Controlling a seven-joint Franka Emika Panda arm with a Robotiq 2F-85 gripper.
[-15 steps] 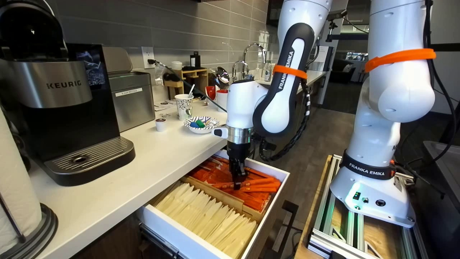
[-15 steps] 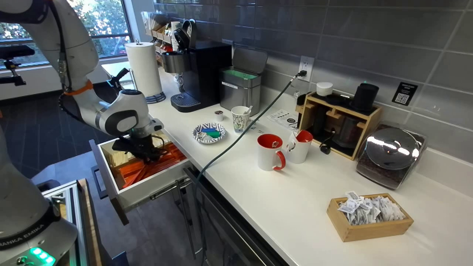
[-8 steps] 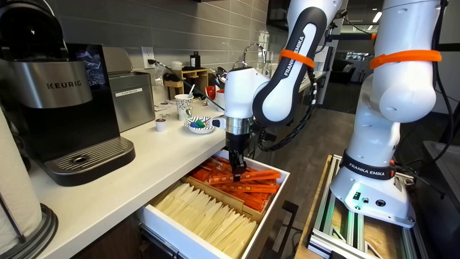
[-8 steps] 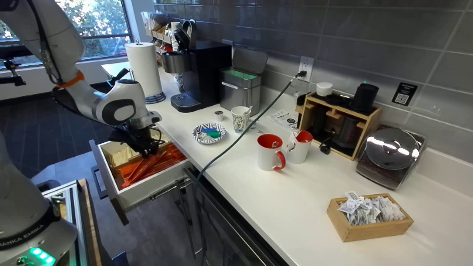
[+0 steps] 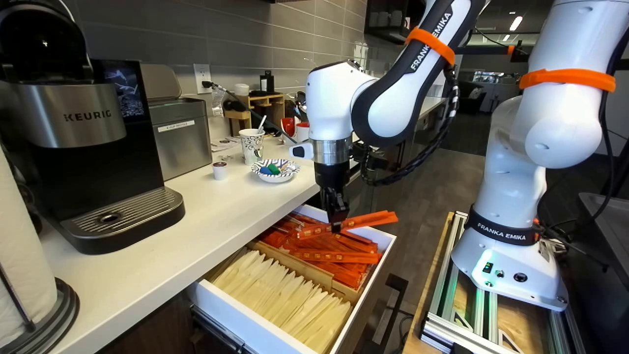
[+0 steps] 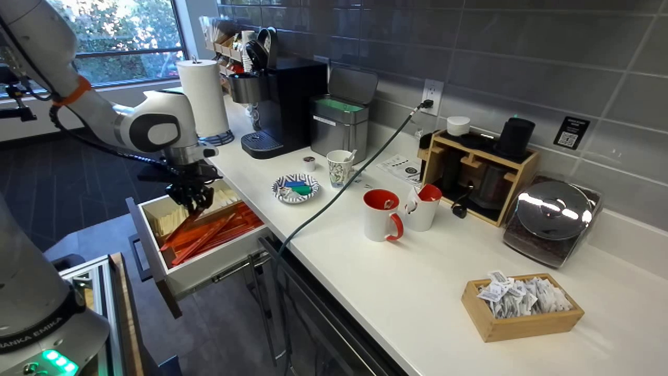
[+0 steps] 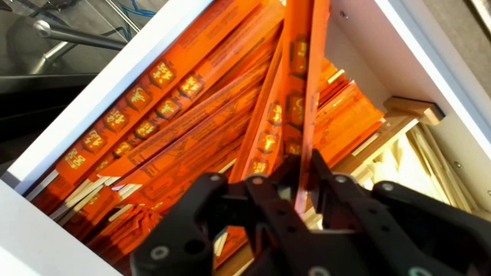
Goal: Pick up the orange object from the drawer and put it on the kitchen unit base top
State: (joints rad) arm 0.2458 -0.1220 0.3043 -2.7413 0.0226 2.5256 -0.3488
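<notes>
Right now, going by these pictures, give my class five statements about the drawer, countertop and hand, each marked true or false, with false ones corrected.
1. The hand grips an orange packet. True.
2. Two red-lined mugs stand on the countertop. True.
3. The gripped packet lies on the countertop. False: it is held over the drawer.
4. A wooden divider separates pale sticks from the other orange packets. True.
5. The drawer is shut. False: it is pulled open.

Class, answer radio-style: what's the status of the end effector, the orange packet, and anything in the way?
End effector clamped on orange packet, above drawer. Packet not yet on countertop. Patterned plate near countertop's edge, possibly in the way.
</notes>
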